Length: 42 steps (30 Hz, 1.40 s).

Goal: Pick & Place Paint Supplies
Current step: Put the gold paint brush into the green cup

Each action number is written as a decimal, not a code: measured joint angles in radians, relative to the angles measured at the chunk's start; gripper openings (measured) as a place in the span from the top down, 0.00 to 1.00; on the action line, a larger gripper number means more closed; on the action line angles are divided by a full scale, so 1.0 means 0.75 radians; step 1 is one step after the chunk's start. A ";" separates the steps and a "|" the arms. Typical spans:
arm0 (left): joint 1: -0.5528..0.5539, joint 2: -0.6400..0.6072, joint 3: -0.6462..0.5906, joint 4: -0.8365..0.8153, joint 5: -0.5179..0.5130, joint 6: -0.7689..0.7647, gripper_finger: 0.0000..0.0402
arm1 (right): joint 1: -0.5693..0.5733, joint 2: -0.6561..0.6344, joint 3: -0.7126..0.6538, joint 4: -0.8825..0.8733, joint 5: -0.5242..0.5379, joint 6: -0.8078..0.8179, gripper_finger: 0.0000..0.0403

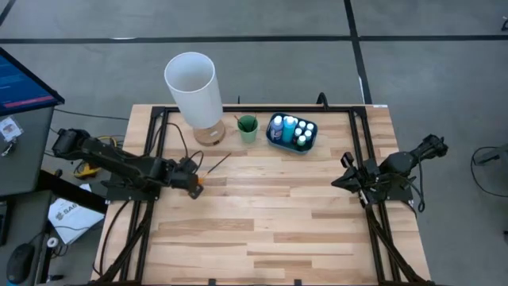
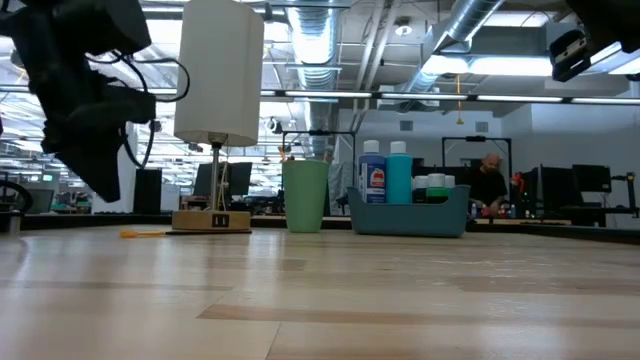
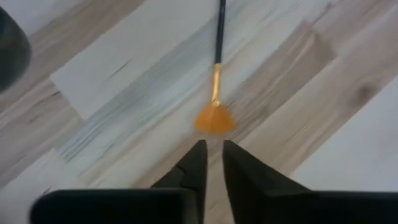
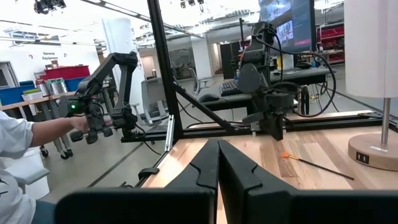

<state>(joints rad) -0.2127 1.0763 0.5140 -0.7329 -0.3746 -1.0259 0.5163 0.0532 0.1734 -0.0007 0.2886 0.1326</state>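
A thin dark paintbrush with a gold ferrule and an orange fan tip lies flat on the wooden table, near the lamp base. My left gripper hovers just above and behind the orange tip, its fingers a narrow gap apart and touching nothing. The high view shows the brush just ahead of my left gripper. Several white-capped paint bottles stand in the blue tray at the far side. My right gripper is shut, held level above the table's right side.
A white-shaded lamp on a wooden base stands at the far left, close to the brush. A green cup stands between the lamp and the tray. A person shows beyond the table in the right wrist view.
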 joint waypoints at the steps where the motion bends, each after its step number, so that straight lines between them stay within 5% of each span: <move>1: 0.000 0.000 -0.010 0.000 0.001 0.008 0.87 | 0.000 0.000 0.000 0.000 0.000 0.000 1.00; 12: 0.001 -0.001 -0.048 0.046 -0.011 0.036 0.37 | 0.000 0.000 0.000 -0.010 0.001 -0.001 1.00; 16: 0.001 0.000 -0.048 0.051 -0.050 0.035 0.27 | 0.000 0.000 0.000 -0.021 0.001 -0.001 1.00; 36: 0.022 0.354 -0.043 0.274 -0.070 0.138 0.33 | 0.000 0.000 0.000 -0.020 0.001 0.000 1.00; 42: 0.065 0.362 -0.043 0.279 -0.012 0.138 0.44 | 0.000 0.000 0.000 -0.020 0.001 0.000 1.00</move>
<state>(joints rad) -0.1642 1.3477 0.4820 -0.5237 -0.3836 -0.9222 0.5163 0.0532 0.1734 -0.0158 0.2893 0.1326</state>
